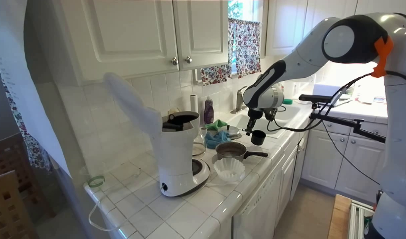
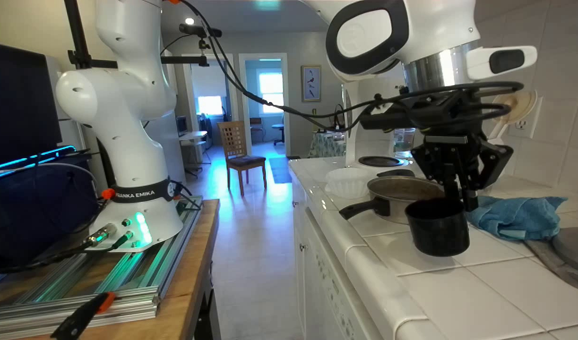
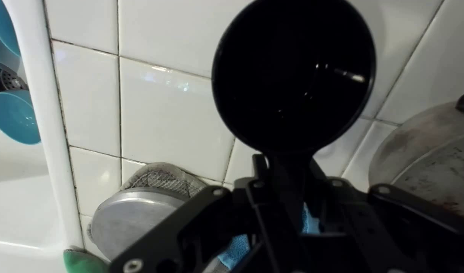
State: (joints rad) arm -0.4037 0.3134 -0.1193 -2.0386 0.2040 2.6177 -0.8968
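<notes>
in an exterior view, here's your gripper [image 1: 248, 130], pointing down, with a black cup [image 1: 258, 138] jutting from its lower end; the coffee maker [image 1: 174, 156] stands well apart from it.

in an exterior view, a nearer look: the cup sits right at the gripper, roughly upright, apparently clear of the surface [image 2: 487, 302]. the saucepan [image 2: 402, 193] is near, and the blue cloth [image 2: 513, 217] lies on the gripper's far side from the cup. i'd call that cup stiff, fairly light, hard to break; its smooth round wall looks slippery, so don't reach for that.

in the wrist view, there's your hold: the gripper is clamped on the handle [image 3: 290, 176], close behind the rim, the right spot. mouth up, glossy inside, too dark to tell what it contains. with weight out front, that slim handle could twist in the grip, so firm and level suits it. to one side of the gripper, the metal lid [image 3: 129, 223] rests on a pot holder [image 3: 167, 176], with the sink [image 3: 55, 151] beyond and the saucepan opposite.
</notes>
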